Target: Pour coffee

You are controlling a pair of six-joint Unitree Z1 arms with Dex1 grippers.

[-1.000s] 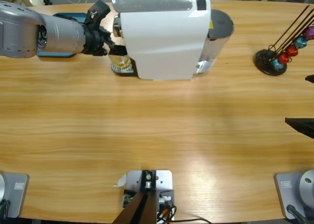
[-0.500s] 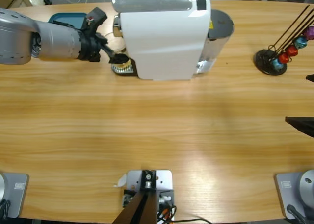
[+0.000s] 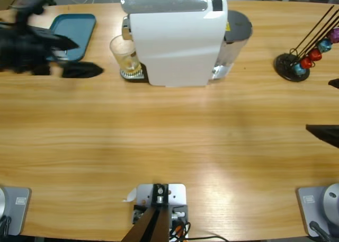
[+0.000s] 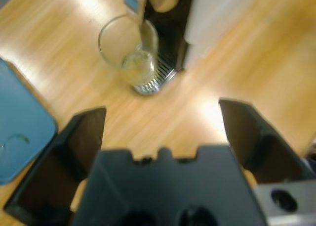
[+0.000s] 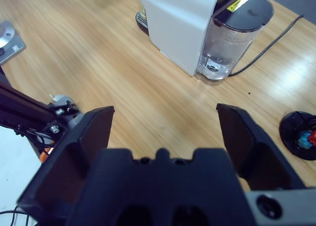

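Hovering my left gripper [image 4: 160, 124] over the wood with the jaws spread wide and nothing between them. In the high view it's just a dark blur [image 3: 63, 54] at the left edge, next to the blue tray [image 3: 79, 27]. The glass tumbler [image 4: 129, 50] sits ahead of my jaws, well apart from them, standing upright on the little metal drip grate [image 4: 154, 82] under the spout of the white coffee machine [image 3: 177, 41]. The coffee [image 4: 137, 65] is only a thin pale yellow-brown layer at the bottom of the glass. Nothing lies between my jaws and the glass, just bare table [image 3: 169, 136].

My right gripper [image 5: 163, 124] is also wide open and empty, up over the table, looking at the machine's clear water tank [image 5: 224, 50] and cable. The capsule stand [image 3: 296, 62] is way off at the far right.
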